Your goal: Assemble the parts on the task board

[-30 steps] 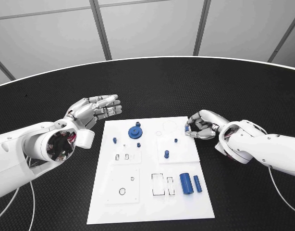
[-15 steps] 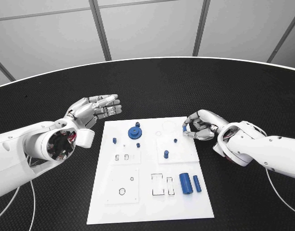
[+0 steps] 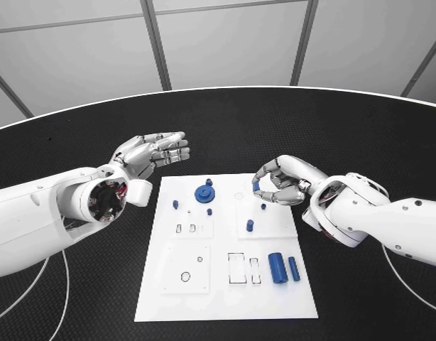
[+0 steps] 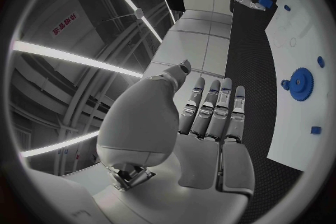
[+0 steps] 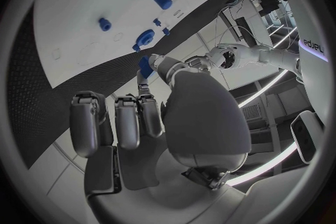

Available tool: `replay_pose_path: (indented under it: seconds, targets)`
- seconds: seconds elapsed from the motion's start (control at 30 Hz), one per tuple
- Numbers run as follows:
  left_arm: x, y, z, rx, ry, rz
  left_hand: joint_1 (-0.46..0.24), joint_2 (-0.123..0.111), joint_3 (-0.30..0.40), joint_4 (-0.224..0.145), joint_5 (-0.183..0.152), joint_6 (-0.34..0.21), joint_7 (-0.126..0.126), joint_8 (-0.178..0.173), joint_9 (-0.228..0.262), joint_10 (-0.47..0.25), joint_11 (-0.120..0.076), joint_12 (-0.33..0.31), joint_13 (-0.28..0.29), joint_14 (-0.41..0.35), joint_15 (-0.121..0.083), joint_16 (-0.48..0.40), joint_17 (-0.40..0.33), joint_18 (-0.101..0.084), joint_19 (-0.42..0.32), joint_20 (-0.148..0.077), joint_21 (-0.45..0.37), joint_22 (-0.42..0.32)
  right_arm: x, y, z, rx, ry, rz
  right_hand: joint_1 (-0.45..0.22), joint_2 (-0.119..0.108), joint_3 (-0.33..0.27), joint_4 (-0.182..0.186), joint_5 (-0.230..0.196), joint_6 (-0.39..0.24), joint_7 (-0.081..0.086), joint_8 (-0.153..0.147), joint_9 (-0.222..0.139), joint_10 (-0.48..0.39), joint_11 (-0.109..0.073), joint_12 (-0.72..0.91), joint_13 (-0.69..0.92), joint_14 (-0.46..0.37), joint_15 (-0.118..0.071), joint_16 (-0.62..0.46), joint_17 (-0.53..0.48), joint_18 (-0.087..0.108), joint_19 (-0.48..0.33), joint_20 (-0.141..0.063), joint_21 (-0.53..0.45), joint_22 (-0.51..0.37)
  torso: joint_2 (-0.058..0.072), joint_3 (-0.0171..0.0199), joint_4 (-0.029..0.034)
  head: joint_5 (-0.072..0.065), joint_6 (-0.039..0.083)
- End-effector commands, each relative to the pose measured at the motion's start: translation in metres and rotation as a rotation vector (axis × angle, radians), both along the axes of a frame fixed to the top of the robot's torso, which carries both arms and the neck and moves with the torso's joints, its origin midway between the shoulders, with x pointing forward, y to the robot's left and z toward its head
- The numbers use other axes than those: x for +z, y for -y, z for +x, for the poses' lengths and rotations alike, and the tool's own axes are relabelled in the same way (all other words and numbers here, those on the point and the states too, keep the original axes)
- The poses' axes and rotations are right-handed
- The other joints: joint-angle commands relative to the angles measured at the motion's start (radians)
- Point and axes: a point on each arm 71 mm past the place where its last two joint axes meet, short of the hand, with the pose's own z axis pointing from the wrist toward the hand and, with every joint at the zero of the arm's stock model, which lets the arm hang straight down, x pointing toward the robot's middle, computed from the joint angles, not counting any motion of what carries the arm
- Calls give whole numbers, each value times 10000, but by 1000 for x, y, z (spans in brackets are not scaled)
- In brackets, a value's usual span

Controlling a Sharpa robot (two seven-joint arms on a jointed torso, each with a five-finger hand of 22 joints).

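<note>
Right hand (image 3: 282, 183) pinching what looks like a small blue part (image 3: 256, 187) over the white task board's (image 3: 218, 298) upper right area, left hand (image 3: 155, 152) spread and idle beside it; loose fingertip hold risking a drop or crooked seating.

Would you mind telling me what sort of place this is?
Probably a robotics test lab: a round black table before plain panelled walls, and a white task board with small blue parts laid out for assembly.

I see board (image 3: 223, 284) mid-table | gear (image 3: 204, 192) at its far left | two cylinders (image 3: 278, 267) near right | left hand (image 3: 155, 151) off far-left corner | right hand (image 3: 282, 182) over far-right edge
</note>
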Motion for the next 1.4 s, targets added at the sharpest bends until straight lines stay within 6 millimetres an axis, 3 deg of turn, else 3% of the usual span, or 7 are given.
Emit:
replay_pose_path:
  seconds: [0.03, 0.17, 0.43, 0.57, 0.67, 0.9, 1.4]
  targets:
    - [-1, 1, 4, 47, 15, 25, 9, 94, 58, 7, -26, 44, 664, -42, -14, 4, 69, 41, 13, -40, 62, -2, 15, 171, 31, 19, -64, -9, 0, -24, 0, 293, -90, 17, -42, 92, 77, -24, 51, -48, 2, 177, 189, 448, -18, 21, 1992, 985, -32, 52, 2197, -96, 716, -42, 45, 1901, -146, -82, 24, 251, -127]
    - [-2, 5, 8, 7, 9, 37, 4, 93, 64, 10, -26, 45, 662, -43, -14, 5, 68, 43, 13, -41, 62, 0, 16, 172, 44, 19, -67, -16, -3, -51, 2, 613, -227, 4, -93, 90, 110, -50, 135, -82, 14, 199, 206, 440, -8, 12, 1985, 984, -23, 50, 2192, -89, 705, -35, 22, 1878, -176, -146, 78, 389, -171]
    - [-3, 14, 13, -106, -12, 46, 2, 92, 68, 10, -26, 45, 660, -43, -15, 4, 67, 44, 13, -41, 62, 1, 16, 173, 51, 19, -70, -21, -19, -96, 2, 1241, -332, -749, -209, 63, 155, -116, 314, -166, 39, 247, 242, 416, 14, -14, 1963, 974, -7, 33, 2146, -74, 683, -20, -26, 1829, -199, -193, 80, 775, -299]
    - [-3, 16, 15, -124, -11, 50, 2, 92, 68, 10, -26, 45, 660, -43, -15, 4, 67, 44, 13, -41, 62, 1, 16, 173, 51, 19, -70, -21, -27, -111, 1, 1446, -309, -1165, -211, 66, 163, -125, 326, -174, 39, 250, 244, 415, 15, -15, 1963, 974, -5, 32, 2144, -73, 680, -19, -32, 1823, -180, -146, 39, 901, -326]
    - [-3, 17, 16, -132, -13, 54, 2, 92, 68, 10, -26, 45, 660, -43, -15, 4, 67, 44, 13, -41, 62, 1, 16, 173, 51, 19, -70, -21, -34, -118, 0, 1573, -326, -1448, -214, 67, 169, -132, 336, -180, 39, 252, 246, 413, 15, -18, 1960, 973, -4, 31, 2140, -72, 679, -18, -34, 1821, -179, -162, 57, 974, -363]
    - [-3, 17, 16, -133, -20, 61, -1, 90, 71, 12, -26, 44, 657, -44, -15, 4, 66, 44, 14, -43, 62, 1, 17, 174, 55, 19, -74, -28, -52, -130, -5, 1801, -666, -1772, -217, 74, 178, -141, 352, -185, 40, 258, 250, 416, 16, -14, 1964, 973, -3, 31, 2142, -73, 681, -17, -30, 1826, -159, -124, 49, 1121, -418]
    - [-3, 15, 16, -110, -33, 71, -1, 90, 71, 12, -26, 44, 657, -44, -15, 4, 66, 44, 14, -43, 62, 1, 17, 174, 55, 19, -74, -28, -64, -139, -6, 1893, -917, -1977, -228, 73, 186, -157, 371, -199, 44, 264, 255, 413, 19, -16, 1963, 975, -1, 34, 2150, -71, 677, -14, -39, 1817, -131, -109, 57, 1202, -470]
